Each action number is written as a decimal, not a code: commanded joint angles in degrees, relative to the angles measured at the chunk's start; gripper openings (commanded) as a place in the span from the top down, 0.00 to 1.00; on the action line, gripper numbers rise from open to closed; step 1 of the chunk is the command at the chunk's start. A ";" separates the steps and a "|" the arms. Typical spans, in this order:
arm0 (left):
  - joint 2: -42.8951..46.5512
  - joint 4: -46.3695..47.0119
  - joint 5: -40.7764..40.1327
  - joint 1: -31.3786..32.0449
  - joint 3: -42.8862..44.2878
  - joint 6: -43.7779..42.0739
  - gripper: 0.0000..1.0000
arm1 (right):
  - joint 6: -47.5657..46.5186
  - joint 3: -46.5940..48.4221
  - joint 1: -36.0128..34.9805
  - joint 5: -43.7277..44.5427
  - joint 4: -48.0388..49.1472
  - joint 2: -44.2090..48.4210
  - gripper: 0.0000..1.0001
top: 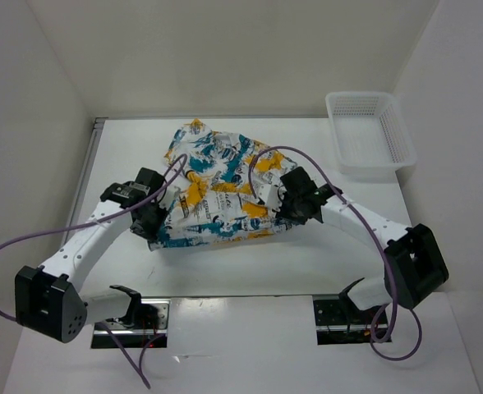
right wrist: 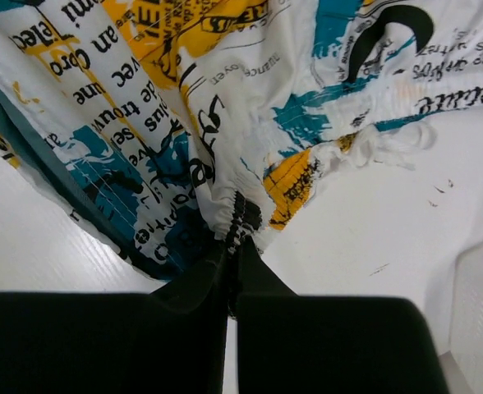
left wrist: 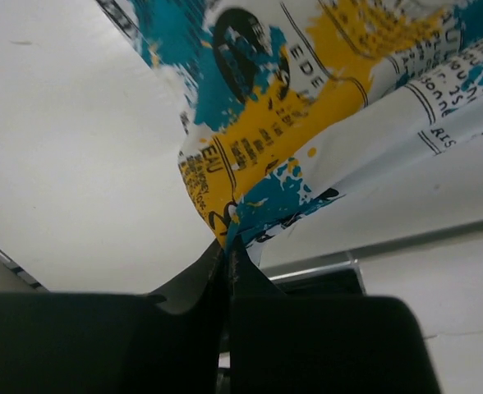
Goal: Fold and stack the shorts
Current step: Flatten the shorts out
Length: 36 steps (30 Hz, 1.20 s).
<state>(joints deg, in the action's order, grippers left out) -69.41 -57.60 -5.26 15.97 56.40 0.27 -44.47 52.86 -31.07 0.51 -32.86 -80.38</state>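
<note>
The shorts [top: 217,189], white fabric with teal, yellow-orange and black print, lie bunched in the middle of the table. My left gripper [top: 153,220] is shut on their near left corner; the left wrist view shows the fabric [left wrist: 250,139] pinched at my fingertips [left wrist: 227,245] and lifted off the table. My right gripper [top: 284,209] is shut on the near right edge; the right wrist view shows the gathered waistband [right wrist: 233,209] clamped between the jaws, with the rest of the shorts [right wrist: 143,123] draped beyond.
A white plastic mesh basket [top: 370,131] stands at the back right of the table. White walls enclose the table on the left, back and right. Purple cables loop from both arms.
</note>
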 commanded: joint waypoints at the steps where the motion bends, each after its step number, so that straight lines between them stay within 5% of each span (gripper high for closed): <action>1: 1.73 -7.25 -2.39 3.79 -1.55 -0.27 0.93 | -2.63 -0.91 -0.48 1.77 -3.95 1.45 1.00; 5: 1.73 -10.50 0.24 5.83 0.11 -0.27 0.90 | -5.70 -2.50 -3.10 1.77 -7.12 2.50 0.97; 10: 1.73 -16.83 3.85 6.97 3.36 -0.27 0.72 | -6.86 -3.30 -5.40 0.37 -9.67 3.04 0.73; 15: 5.07 -16.84 -6.67 7.68 -0.14 -0.27 0.60 | -13.25 -1.80 -5.40 -2.54 -18.09 4.08 0.45; 19: 2.89 -14.39 -4.86 7.15 0.89 -0.27 0.60 | -15.64 -2.32 -5.40 -1.66 -18.73 9.00 0.43; 23: -1.34 0.76 -4.49 -0.64 5.38 -0.27 0.56 | -14.78 0.39 -5.40 -2.54 -17.50 14.54 0.41; 26: -7.39 13.72 -7.31 -5.14 6.78 -0.27 0.47 | -8.29 2.24 -4.88 -5.42 -11.02 12.89 0.50; 30: -19.78 16.03 -2.23 -12.35 16.18 -0.27 0.45 | -1.68 5.41 -4.17 -10.79 -3.27 5.51 0.66; 36: -29.98 21.91 2.09 -12.36 16.64 -0.27 0.38 | -8.96 1.29 -5.32 -7.30 -0.71 -3.90 0.94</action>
<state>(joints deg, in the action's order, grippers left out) -97.12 -39.38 -6.42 3.16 73.34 0.21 -50.70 56.12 -35.86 -7.57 -36.27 -82.96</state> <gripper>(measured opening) 0.615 0.088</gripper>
